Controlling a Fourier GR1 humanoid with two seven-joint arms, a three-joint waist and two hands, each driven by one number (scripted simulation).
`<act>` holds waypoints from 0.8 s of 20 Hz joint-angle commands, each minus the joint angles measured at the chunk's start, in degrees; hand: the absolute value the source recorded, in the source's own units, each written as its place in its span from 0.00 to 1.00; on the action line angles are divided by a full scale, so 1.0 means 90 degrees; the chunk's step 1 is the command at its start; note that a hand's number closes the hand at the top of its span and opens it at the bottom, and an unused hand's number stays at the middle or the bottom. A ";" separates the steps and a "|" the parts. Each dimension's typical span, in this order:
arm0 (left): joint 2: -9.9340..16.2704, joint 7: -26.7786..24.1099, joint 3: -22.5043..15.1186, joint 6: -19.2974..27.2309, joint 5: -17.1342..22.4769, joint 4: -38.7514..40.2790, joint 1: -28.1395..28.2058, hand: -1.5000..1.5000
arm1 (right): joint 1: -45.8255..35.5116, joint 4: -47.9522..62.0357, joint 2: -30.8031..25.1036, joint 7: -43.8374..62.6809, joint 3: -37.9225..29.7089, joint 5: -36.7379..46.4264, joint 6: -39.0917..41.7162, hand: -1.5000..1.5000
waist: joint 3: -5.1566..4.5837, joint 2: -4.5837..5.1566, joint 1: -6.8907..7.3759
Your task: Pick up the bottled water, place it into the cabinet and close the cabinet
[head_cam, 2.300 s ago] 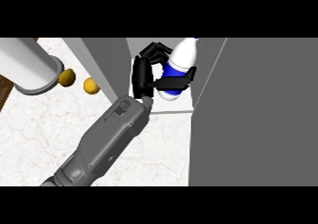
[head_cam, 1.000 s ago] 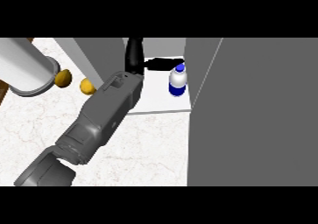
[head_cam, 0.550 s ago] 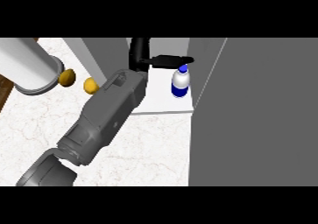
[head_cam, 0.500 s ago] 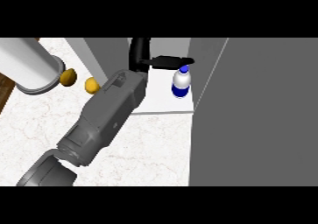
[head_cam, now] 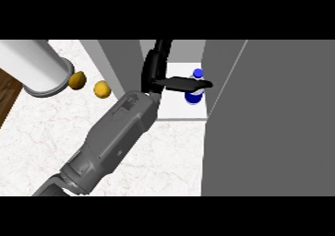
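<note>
The bottled water (head_cam: 194, 95), white with a blue label and blue cap, stands upright on the white floor of the open cabinet (head_cam: 171, 110). My left hand (head_cam: 156, 69) is inside the cabinet just left of the bottle. It is open: the fingers point straight toward the back, and the thumb (head_cam: 187, 84) sticks out to the right across the front of the bottle. Nothing is curled round the bottle. The grey forearm (head_cam: 112, 138) runs in from the lower left. The right hand does not show.
The cabinet's grey door (head_cam: 272, 120) stands open and fills the right side. The cabinet's left wall (head_cam: 118, 57) rises beside the forearm. A white cylinder (head_cam: 33, 69) and two yellow fruits (head_cam: 76, 80) (head_cam: 101, 89) sit on the marble counter (head_cam: 54, 133) at the left.
The hand held the bottle in the cabinet 2.3 s ago and has since let go. The bottle now stands alone, and the thumb has come down across its front.
</note>
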 commanded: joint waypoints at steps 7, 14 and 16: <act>0.0046 0.0311 -0.0909 0.0347 -0.0281 -0.2586 0.2037 0.00 | 0.0158 -0.1068 0.0023 0.0676 0.0176 -0.0374 -0.0260 0.00 | -0.0001 -0.0011 0.0146; 0.0420 0.0804 -0.1717 0.0781 -0.0535 -0.4628 0.3654 0.00 | 0.0005 -0.1071 -0.0146 0.0793 0.0200 -0.0179 -0.0333 0.00 | -0.0001 -0.0015 0.0166; 0.0942 0.1004 -0.1638 0.0687 -0.0534 -0.5392 0.3975 0.00 | -0.0072 -0.1073 -0.0122 0.1012 0.0507 -0.0229 -0.0337 0.00 | 0.0000 -0.0006 0.0145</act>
